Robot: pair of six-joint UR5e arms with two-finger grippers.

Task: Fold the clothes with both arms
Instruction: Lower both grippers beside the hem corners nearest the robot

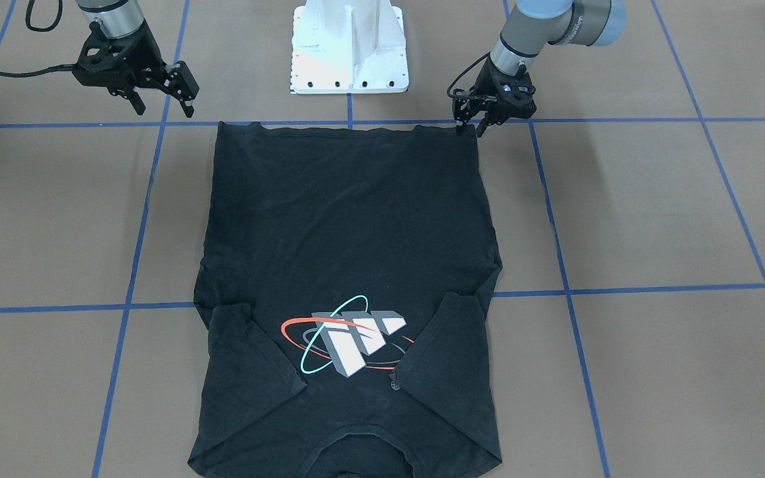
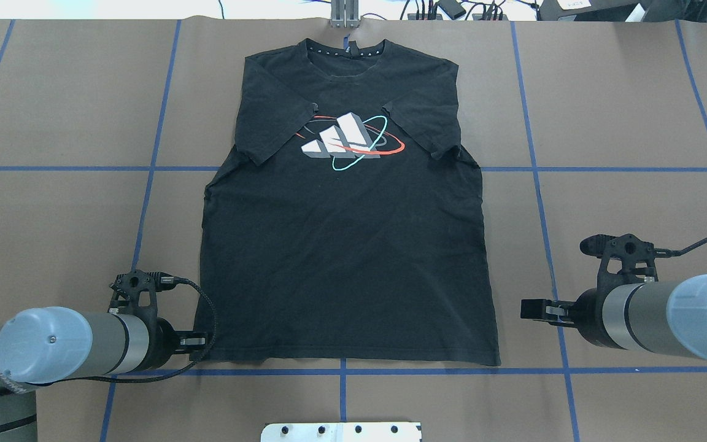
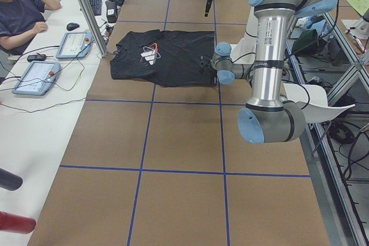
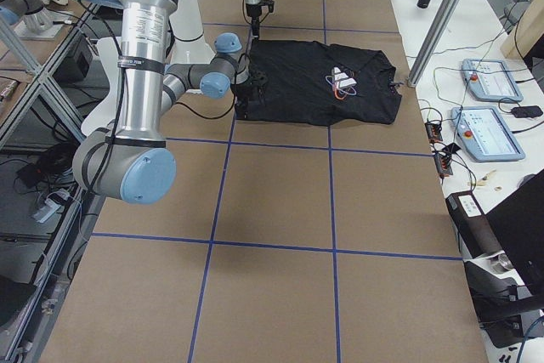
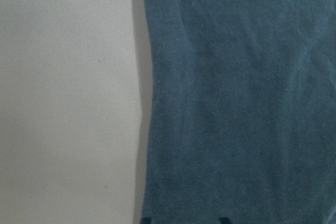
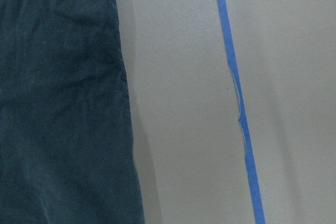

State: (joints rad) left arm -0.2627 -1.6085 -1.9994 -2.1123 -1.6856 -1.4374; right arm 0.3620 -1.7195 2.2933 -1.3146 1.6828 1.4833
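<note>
While the black T-shirt (image 1: 342,219) lay flat on the brown table (image 1: 655,212), print side up, its 2 sleeves folded in over the chest and its collar away from the robot, the left gripper (image 1: 470,127) stood low at the hem corner on its side, fingers parted and gripping nothing. The right gripper (image 1: 164,109) hung spread wide near the other hem corner, clear of the cloth.
</note>
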